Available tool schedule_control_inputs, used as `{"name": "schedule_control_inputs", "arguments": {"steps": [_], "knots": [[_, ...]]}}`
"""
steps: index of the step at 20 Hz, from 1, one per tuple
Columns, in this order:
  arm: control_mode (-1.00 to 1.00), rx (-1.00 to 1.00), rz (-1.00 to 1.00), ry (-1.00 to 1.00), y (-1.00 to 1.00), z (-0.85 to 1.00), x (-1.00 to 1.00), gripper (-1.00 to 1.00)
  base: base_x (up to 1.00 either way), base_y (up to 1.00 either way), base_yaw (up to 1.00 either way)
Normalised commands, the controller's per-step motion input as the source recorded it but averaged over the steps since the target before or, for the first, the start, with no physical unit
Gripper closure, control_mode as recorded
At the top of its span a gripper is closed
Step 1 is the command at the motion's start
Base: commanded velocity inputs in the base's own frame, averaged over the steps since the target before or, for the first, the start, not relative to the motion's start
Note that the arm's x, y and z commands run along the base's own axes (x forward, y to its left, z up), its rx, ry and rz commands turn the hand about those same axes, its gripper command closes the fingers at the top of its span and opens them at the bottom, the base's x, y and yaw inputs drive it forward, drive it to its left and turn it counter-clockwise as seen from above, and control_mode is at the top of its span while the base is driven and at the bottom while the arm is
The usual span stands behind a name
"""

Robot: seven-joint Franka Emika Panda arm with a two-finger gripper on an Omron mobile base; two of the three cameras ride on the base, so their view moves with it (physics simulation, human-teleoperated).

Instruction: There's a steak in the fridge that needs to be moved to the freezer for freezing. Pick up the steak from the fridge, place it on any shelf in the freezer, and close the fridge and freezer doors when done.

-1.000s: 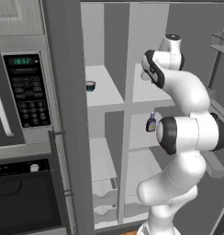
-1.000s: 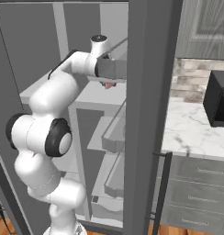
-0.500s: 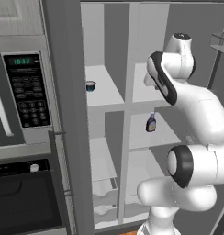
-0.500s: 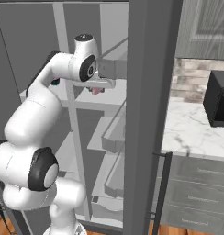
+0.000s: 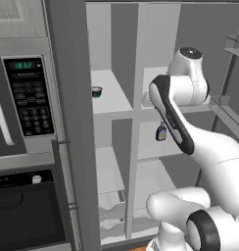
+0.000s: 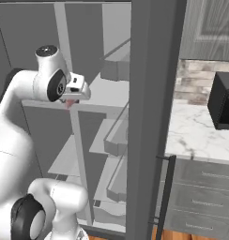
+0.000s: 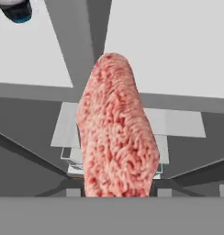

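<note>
The claw (image 6: 69,99) is clamped on the steak (image 7: 116,133), held in front of the divider between fridge (image 5: 163,98) and freezer (image 5: 104,93). A loose pinch could drop it, or the swing could clip that divider. The fingertips are hidden behind the meat, so the grip probably looks firmer than can be confirmed. Farther in, the blue-rimmed cup (image 5: 96,91) sits on a freezer shelf.

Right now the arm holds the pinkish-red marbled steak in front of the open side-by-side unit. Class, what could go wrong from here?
1. The pinkish-red marbled steak hangs from the gripper over open space; a slip would likely drop it toward the lower shelves.
2. The grey divider post stands right beside the gripper, so a sideways swing into the freezer might knock the steak against it.
3. The small dark cup with a blue rim sits on a freezer shelf and could be bumped.
</note>
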Motion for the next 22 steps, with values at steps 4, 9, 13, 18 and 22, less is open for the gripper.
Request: {"name": "schedule_control_inputs", "arguments": {"steps": [4, 9, 13, 18, 22], "knots": [[-1.00, 0.03, 0.02, -0.12, 0.99, 0.07, -0.18, 1.00, 0.00, 0.00, 0.00], [-1.00, 0.07, 0.00, -0.14, 0.77, 0.14, 0.01, 1.00, 0.00, 0.00, 0.00], [-1.00, 0.08, 0.00, -0.02, 0.60, 0.11, 0.16, 1.00, 0.00, 0.00, 0.00], [-1.00, 0.01, 0.00, 0.00, 0.14, 0.06, 0.42, 1.00, 0.00, 0.00, 0.00], [-1.00, -0.02, 0.00, 0.04, 0.22, 0.00, 0.45, 1.00, 0.00, 0.00, 0.00]]}}
